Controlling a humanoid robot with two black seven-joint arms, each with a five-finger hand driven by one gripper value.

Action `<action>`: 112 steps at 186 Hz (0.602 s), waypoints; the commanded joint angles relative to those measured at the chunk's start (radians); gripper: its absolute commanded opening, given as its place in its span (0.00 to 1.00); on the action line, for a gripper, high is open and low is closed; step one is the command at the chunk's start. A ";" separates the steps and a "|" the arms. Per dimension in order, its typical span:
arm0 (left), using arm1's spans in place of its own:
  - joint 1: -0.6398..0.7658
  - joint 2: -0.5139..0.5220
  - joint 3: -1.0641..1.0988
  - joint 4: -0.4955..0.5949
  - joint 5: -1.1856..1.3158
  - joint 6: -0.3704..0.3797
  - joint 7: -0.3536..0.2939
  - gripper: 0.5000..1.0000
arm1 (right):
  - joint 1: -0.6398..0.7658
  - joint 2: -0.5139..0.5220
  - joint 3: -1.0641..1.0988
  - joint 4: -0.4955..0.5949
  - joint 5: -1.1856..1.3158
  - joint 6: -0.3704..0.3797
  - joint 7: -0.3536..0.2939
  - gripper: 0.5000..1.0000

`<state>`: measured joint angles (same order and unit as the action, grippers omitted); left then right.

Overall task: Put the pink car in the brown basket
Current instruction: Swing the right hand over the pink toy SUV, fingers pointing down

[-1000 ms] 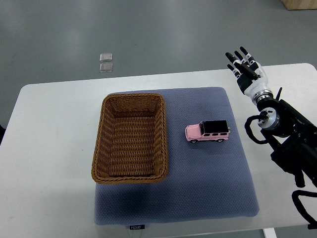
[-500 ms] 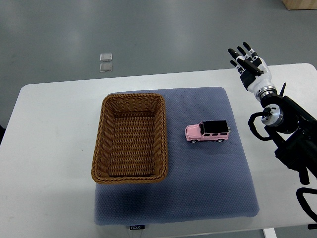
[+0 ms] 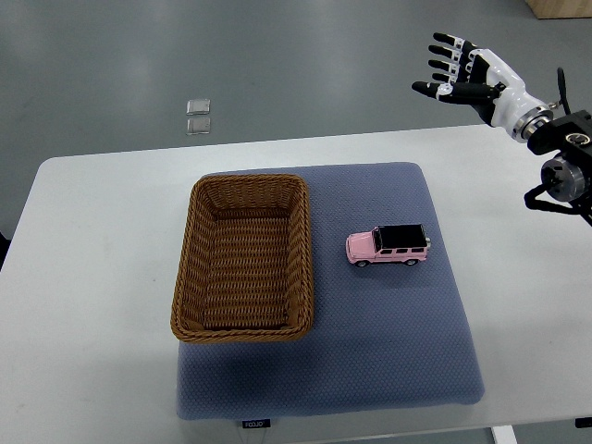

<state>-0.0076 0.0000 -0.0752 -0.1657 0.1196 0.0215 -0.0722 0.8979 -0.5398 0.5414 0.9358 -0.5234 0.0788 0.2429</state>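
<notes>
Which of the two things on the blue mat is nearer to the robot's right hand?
The pink car; the brown basket lies farther left, away from the right hand.

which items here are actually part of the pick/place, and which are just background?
Part of the job:
- pink car, on the mat, right of the basket
- brown basket, nothing inside
- right hand, open, raised beyond the table's far right corner

Just lying about:
- blue-grey mat under both
- white table
- two small clear squares on the floor beyond the table
</notes>
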 commanded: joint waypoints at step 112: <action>0.000 0.000 0.000 0.000 0.000 0.000 0.000 1.00 | 0.384 -0.223 -0.603 0.436 -0.375 0.191 -0.369 0.81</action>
<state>-0.0076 0.0000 -0.0752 -0.1657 0.1196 0.0215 -0.0722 1.2805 -0.7939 -0.0326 1.3571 -0.8974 0.2785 -0.0934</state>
